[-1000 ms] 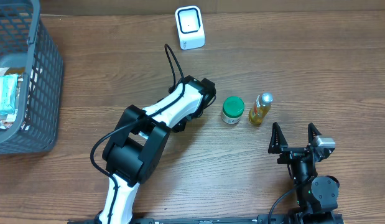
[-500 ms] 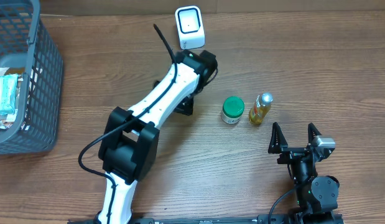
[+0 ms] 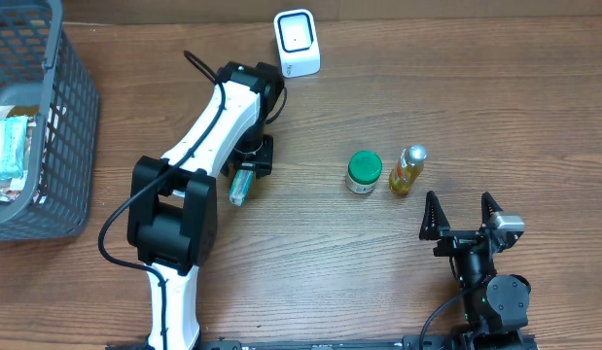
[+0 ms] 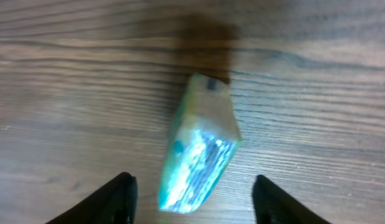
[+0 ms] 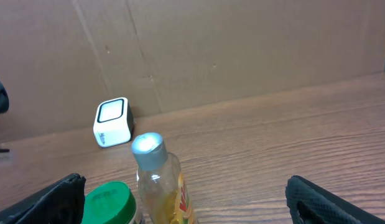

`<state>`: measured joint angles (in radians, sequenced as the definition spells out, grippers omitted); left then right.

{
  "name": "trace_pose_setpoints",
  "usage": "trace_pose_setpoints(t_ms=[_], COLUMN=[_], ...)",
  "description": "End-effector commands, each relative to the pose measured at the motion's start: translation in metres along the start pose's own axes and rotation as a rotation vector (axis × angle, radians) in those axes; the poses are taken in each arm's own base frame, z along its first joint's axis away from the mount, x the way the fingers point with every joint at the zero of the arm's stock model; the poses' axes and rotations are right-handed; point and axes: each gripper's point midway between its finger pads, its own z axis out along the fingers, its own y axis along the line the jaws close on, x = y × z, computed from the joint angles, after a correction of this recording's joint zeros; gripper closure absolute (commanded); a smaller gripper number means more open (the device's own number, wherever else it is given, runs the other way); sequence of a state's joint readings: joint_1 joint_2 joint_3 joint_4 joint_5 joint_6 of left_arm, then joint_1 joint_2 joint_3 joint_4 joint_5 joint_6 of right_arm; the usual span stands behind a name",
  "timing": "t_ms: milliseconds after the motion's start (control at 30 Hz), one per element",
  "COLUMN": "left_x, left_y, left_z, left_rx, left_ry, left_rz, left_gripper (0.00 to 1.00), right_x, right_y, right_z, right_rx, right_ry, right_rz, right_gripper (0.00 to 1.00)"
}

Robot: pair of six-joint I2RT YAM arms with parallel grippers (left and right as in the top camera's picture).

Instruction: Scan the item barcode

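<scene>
wooden table [image 3: 310,262] carries everything here; a shiny teal packet [image 4: 198,146] lies on it left of centre, just below the left gripper [image 3: 250,160]; it is blurred in the wrist view, so no barcode can be made out; the left jaws are spread, one black finger [image 4: 117,199] on each side of the packet's near end, with bare wood showing between each finger and the packet, so nothing is pinched; the white scanner [image 3: 297,43] stands at the far edge, well apart from the packet, past the bend of the left arm [image 3: 208,126]; a green-lidded jar [image 3: 364,172] and a small bottle [image 3: 407,169] of yellow liquid with a silver cap stand side by side right of centre, close but not touching; the right gripper [image 3: 460,219] sits by the front edge, on the near side of the bottle, jaws spread wide with nothing between them; a grey basket [image 3: 57,117] at the far left holds some wrappers [image 3: 9,146]
</scene>
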<state>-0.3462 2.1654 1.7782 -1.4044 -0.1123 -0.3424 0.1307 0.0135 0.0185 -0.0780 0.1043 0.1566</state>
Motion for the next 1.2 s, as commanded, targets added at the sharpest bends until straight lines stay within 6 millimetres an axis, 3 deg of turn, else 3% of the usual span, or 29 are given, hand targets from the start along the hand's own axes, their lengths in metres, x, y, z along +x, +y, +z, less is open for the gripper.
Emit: trace_pose_setpoints(t_ms=[0, 233, 500, 733, 933, 1033, 1167], left_x=[0.011, 0.019, 0.023, 0.012, 0.008, 0.005, -0.002], left_y=[-0.010, -0.023, -0.063, -0.034, -0.020, -0.013, -0.007], left_z=[0.005, 0.011, -0.001, 0.007, 0.008, 0.010, 0.011], left_rx=[0.083, 0.153, 0.397, 0.279, 0.280, 0.260, 0.258], left_ry=[0.031, 0.067, 0.075, 0.056, 0.057, 0.048, 0.027], left_rz=[0.050, 0.060, 0.195, 0.098, 0.067, 0.055, 0.039], left_gripper=[0.41, 0.42, 0.45, 0.45, 0.46, 0.63, 0.64], right_x=[0.002, 0.002, 0.002, 0.002, 0.002, 0.002, 0.002], right_y=[-0.001, -0.001, -0.001, -0.001, -0.001, -0.001, -0.001], right_z=[0.000, 0.000, 0.000, 0.000, 0.000, 0.000, 0.000], right_rx=[-0.001, -0.001, -0.001, -0.001, -0.001, -0.001, -0.001], right_ry=[-0.004, -0.004, -0.004, -0.004, -0.004, -0.004, -0.004], right_rz=[-0.005, -0.005, -0.005, -0.005, -0.005, -0.005, -0.005], right_gripper=[0.00, 0.00, 0.00, 0.00, 0.00, 0.00, 0.00])
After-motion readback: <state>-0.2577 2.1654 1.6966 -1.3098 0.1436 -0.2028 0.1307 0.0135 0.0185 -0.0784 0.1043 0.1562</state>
